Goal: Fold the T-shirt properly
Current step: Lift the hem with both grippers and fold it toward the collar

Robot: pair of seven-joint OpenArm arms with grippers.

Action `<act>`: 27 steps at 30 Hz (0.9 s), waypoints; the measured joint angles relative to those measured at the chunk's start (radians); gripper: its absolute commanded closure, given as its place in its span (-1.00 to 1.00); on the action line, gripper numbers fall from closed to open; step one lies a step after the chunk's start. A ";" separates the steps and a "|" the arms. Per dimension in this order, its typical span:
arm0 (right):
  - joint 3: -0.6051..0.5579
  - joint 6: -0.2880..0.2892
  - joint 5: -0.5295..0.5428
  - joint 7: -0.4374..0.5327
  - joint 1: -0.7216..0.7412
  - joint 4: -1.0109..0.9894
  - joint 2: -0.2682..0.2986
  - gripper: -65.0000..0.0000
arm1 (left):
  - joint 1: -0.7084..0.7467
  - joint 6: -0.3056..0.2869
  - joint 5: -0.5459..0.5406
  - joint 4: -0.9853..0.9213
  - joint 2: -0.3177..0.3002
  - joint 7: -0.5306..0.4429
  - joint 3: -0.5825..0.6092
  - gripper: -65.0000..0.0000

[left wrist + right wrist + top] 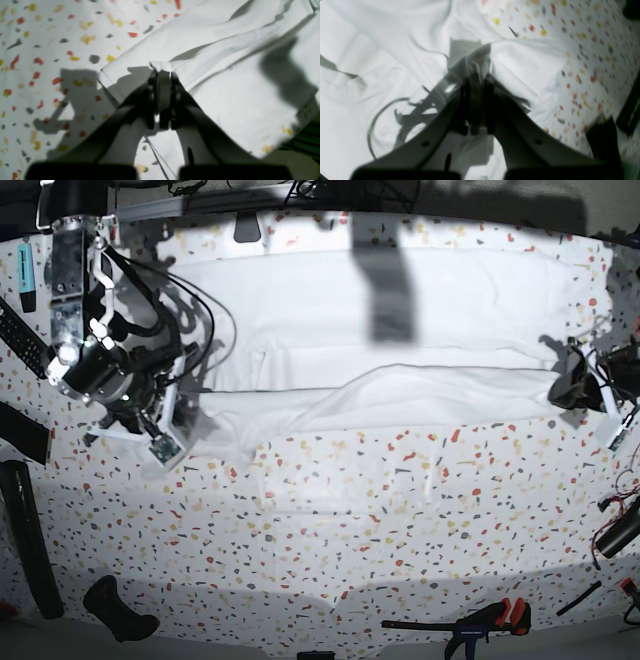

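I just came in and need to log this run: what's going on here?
A two-armed robot is folding a white T-shirt spread across the far side of a speckled table. Each hand is shut on a bit of the fabric: the left hand pinches a hemmed edge at one end, and the right hand grips bunched cloth at the other. The near edge lies rumpled between them.

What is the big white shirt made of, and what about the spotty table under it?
The large plain white T-shirt looks like soft matte woven or knit cloth: it wrinkles, drapes and bunches. The white tabletop with coloured flecks looks hard and flat, terrazzo-patterned; whether it is real stone or a printed laminate cannot be told.
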 measured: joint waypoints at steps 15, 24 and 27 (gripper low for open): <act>0.029 -0.007 0.047 -0.108 -0.130 0.056 0.000 1.00 | 0.102 0.038 0.073 0.074 -0.002 0.000 0.000 1.00; 0.030 -0.008 0.126 -0.146 -0.132 0.056 0.000 0.06 | 0.103 0.039 0.072 0.075 -0.002 0.123 0.000 0.44; 0.030 -0.031 0.127 -0.146 -0.137 0.056 0.000 0.06 | 0.103 0.091 0.073 0.076 -0.003 0.165 0.000 0.38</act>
